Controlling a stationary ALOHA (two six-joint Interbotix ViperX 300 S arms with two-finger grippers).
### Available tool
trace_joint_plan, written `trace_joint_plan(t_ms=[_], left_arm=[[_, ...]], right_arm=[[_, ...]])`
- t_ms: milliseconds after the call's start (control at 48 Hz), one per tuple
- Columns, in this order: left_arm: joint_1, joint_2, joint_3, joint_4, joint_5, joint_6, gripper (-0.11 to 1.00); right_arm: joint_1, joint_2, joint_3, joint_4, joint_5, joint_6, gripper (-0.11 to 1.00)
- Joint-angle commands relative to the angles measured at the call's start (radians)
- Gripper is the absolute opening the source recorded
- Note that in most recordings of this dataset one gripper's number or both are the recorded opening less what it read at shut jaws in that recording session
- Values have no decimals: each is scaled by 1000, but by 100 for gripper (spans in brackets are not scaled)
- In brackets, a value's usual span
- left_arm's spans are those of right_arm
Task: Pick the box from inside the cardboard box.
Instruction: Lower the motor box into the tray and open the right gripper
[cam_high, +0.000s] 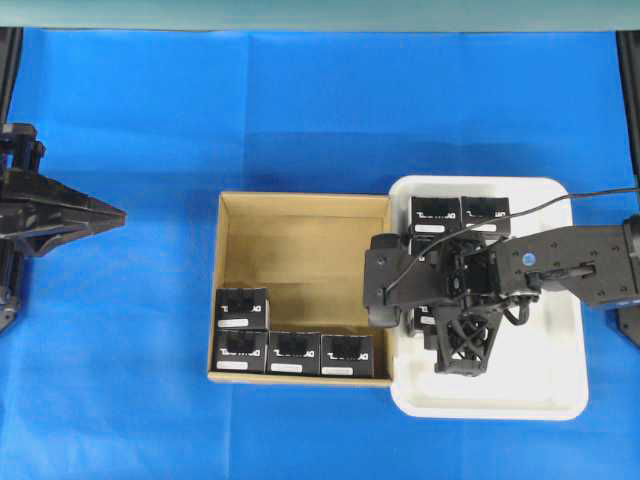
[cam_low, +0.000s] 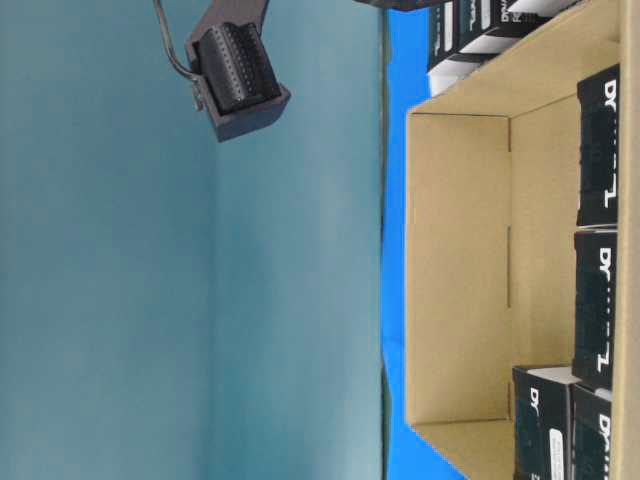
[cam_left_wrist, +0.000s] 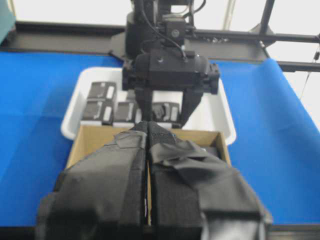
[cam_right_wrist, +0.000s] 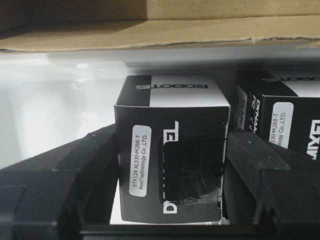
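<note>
Overhead exterior view: the right arm covers the middle of the white tray, so the boxes under it are mostly hidden and I can't count them; only two black boxes at the tray's top edge are clear. The table-level view is turned sideways, cuts off the cardboard box and its contents, and shows only a corner of the arm hardware. In the left wrist view the left gripper fills the foreground and blocks most of the carton interior; its taped fingers are pressed together with nothing between them. The right gripper pinches the box: a black finger sits flush against each side, label strip facing the camera. That box is over the tray, just beside the carton wall, next to another black box; whether it rests on the tray floor is unclear. Four black boxes remain along the carton's lower-left inside. Blue cloth covers the table, teal wall behind.
</note>
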Motion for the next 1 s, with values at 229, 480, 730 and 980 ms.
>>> trace_joint_plan(t_ms=[229, 480, 730, 980], left_arm=[[-5, 8, -29, 3, -11, -2, -5], [-6, 8, -29, 2, -11, -2, -5], [-5, 8, -29, 2, -11, -2, -5], [-6, 8, -29, 2, -11, -2, -5]], right_arm=[[-2, 9, -20, 2, -2, -6, 61], [0, 11, -25, 6, 3, -6, 61], [2, 9, -28, 8, 5, 0, 81], [2, -25, -63, 6, 66, -3, 96]])
